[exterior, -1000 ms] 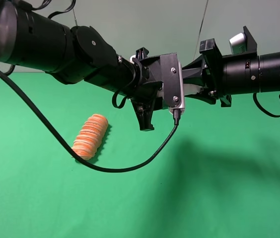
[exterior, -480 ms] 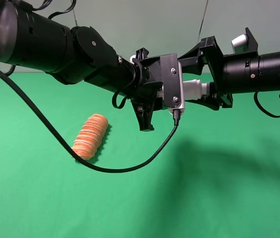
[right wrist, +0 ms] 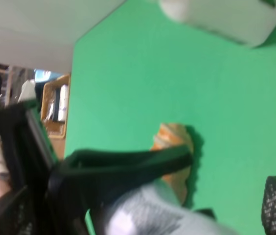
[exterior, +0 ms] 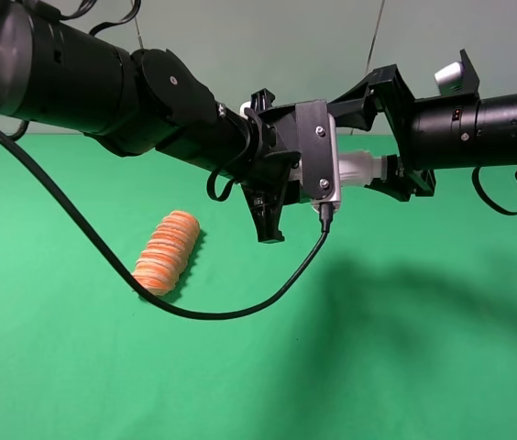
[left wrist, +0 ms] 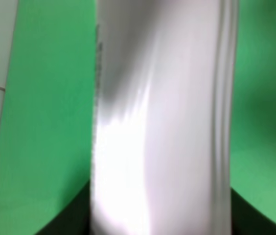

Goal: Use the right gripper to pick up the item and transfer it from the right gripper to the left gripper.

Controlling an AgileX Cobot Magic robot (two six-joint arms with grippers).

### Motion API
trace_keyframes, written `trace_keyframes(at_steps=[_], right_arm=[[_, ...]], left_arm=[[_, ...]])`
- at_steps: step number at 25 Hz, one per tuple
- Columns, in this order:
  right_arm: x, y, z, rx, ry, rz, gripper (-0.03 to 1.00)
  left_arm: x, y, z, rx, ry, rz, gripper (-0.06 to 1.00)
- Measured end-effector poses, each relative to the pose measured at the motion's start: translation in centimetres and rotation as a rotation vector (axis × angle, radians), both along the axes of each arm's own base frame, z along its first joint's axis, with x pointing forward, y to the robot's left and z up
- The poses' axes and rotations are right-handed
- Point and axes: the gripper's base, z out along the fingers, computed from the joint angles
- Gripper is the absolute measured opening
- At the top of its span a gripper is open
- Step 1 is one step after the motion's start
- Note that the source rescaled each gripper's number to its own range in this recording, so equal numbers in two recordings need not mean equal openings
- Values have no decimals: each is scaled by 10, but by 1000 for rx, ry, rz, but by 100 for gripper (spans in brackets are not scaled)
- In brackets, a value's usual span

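Note:
A white bottle-like item (exterior: 361, 170) hangs in the air between my two arms, high above the green table (exterior: 405, 348). My left gripper (exterior: 336, 174) is mostly hidden behind its wrist camera mount and is shut on the item, which fills the left wrist view (left wrist: 162, 122). My right gripper (exterior: 373, 142) is open, with its black fingers (exterior: 368, 96) standing above and below the item's free end and apart from it. In the right wrist view the item (right wrist: 148, 213) lies between the spread jaws of the right gripper (right wrist: 201, 186).
A ribbed orange-and-white roll (exterior: 169, 251) lies on the table at the left, also seen in the right wrist view (right wrist: 174, 144). A black cable (exterior: 194, 312) sags from the left arm down toward the table.
My right gripper has opened and drawn back to the right, uncovering the white item. The item stays at the left gripper. The left arm has not moved.

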Motion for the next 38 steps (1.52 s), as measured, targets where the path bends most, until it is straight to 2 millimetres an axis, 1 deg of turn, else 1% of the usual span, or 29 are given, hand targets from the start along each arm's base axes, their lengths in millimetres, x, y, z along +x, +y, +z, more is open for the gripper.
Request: trace_keyframes(at_steps=[3,6,10,16,21,25,29,34,38], right_arm=[[6,-2,10,-22,-44,-35,100],[8,-7,26,-50,-111,-80,100],[7,-16,45,-146,-213,-142,100],[-5,-29,64,-314,-339,-180,100],[-25,-37,78,-471,-405,-133,100],[-47,-46,83,-607,-394,-82,100],[-75,-56,93,-694,-353,-77,100],[-126,-71,109,-771,-419,-92,100],[-170,-81,108,-804,-484,-115,100]], left_arm=[[0,0,0,1,2,-2,1],[-1,0,0,2,8,-6,1],[-1,0,-1,2,9,-7,0],[-1,0,-1,-2,15,-3,0],[-1,0,-1,-16,35,12,0],[-2,0,-1,-19,42,14,0],[-2,0,-1,-20,43,14,0],[-2,0,-1,-20,43,14,0],[-2,0,-1,-20,43,15,0]])
